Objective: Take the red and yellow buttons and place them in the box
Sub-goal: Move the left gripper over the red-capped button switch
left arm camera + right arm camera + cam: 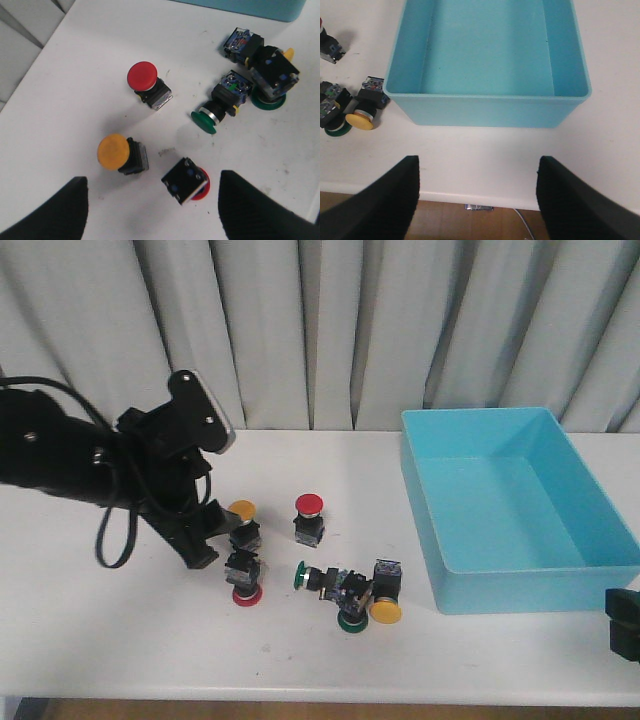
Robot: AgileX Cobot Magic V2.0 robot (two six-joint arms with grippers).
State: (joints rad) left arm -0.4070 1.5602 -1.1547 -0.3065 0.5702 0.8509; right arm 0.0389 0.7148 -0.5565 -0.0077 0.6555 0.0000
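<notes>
Now left gripper open, empty, over yellow button; right gripper open, empty, near box.

I can't read any words, numbers or signs here. The buttons have tiny blue and green marks on their bodies (too small to read), and the box is plain.

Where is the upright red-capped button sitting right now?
In the front view the upright red button stands mid-table, right of the yellow button by the left hand, well left of the box.
</notes>
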